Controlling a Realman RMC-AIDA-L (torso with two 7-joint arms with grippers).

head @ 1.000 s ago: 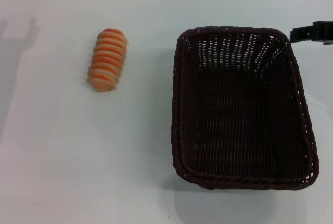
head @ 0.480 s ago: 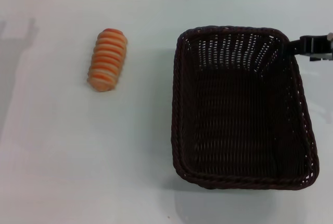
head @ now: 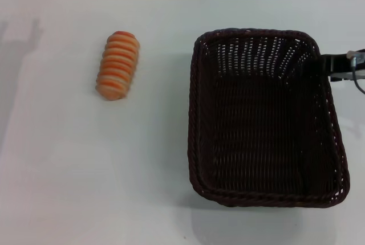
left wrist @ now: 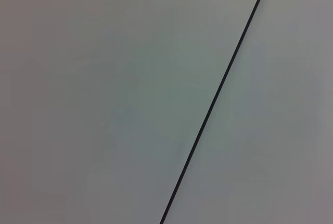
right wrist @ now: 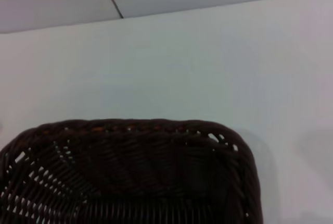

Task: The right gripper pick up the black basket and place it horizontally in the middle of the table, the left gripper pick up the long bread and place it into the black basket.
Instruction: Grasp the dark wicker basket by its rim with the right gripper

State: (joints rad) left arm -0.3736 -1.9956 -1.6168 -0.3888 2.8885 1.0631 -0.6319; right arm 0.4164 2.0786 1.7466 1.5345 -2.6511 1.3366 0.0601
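White table (head: 85, 171) holds the bread (head: 117, 65) at 10 o'clock, well apart from the basket (head: 265, 119), whose far right rim meets the right gripper (head: 336, 65), finger state unclear.

No readable text, labels, brands, numbers or signs are showing in any view.
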